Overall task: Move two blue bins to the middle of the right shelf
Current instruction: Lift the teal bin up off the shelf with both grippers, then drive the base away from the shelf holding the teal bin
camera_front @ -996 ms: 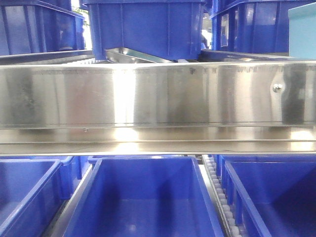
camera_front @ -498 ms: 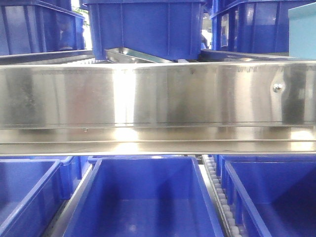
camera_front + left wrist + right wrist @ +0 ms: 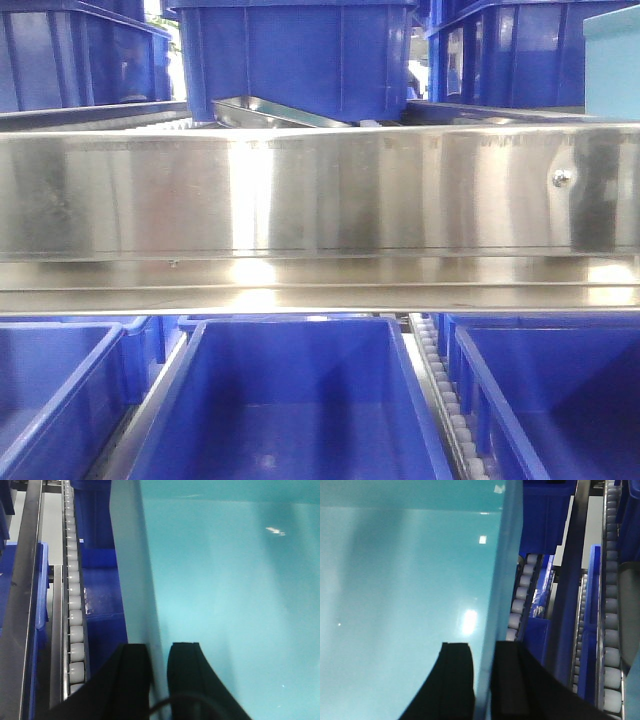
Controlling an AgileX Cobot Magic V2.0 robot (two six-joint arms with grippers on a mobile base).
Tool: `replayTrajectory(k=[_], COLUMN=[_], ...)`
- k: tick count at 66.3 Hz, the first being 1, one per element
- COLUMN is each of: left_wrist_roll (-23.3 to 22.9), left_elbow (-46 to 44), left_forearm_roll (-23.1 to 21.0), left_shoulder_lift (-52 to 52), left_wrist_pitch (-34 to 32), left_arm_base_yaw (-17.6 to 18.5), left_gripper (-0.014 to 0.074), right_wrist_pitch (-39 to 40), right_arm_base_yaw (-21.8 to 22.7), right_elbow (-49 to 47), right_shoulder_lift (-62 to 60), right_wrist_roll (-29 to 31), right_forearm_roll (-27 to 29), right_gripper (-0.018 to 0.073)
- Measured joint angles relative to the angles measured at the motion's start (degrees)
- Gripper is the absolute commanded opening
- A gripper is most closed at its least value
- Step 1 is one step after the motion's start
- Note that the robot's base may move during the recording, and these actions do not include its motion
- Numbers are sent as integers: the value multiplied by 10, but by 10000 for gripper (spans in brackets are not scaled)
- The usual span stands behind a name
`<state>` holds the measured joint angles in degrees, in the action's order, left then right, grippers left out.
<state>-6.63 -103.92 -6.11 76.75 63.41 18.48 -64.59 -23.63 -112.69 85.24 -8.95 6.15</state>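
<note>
A pale blue bin [image 3: 235, 595] fills the left wrist view. My left gripper [image 3: 159, 652] is shut on its left wall, one black finger [image 3: 132, 680] outside and one inside. In the right wrist view a pale blue bin [image 3: 405, 590] fills the left side. My right gripper [image 3: 484, 650] is shut on its right wall [image 3: 504, 555], with a finger on each side. In the front view the right shelf middle shows as a wide shiny steel rail [image 3: 320, 190] with a small screw [image 3: 563, 178]. A pale blue bin corner [image 3: 612, 65] stands behind that rail at the top right.
Dark blue bins [image 3: 300, 55] stand on the tier behind the rail, with a steel tray [image 3: 265, 112] among them. More dark blue bins [image 3: 290, 400] sit open below. White roller tracks [image 3: 75, 610] [image 3: 520, 600] and dark blue bins run close beside the held walls.
Only the reflections on the steel rail shift a little. The bins in the front view stay where they were.
</note>
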Motion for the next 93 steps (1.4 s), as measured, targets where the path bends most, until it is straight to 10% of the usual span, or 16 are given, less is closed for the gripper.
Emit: replayTrajectory(k=[93], left_wrist_roll=[0], left_elbow=[0], left_forearm_roll=[1], left_shoulder_lift=[0], left_wrist_pitch=[0], left_arm_base_yaw=[0], left_gripper=[-111], right_wrist_pitch=[4], right_arm_base_yaw=[-1], right_elbow=[0], right_shoulder_lift=[0], right_wrist_roll=[1], right_forearm_roll=[0], right_gripper=[-153])
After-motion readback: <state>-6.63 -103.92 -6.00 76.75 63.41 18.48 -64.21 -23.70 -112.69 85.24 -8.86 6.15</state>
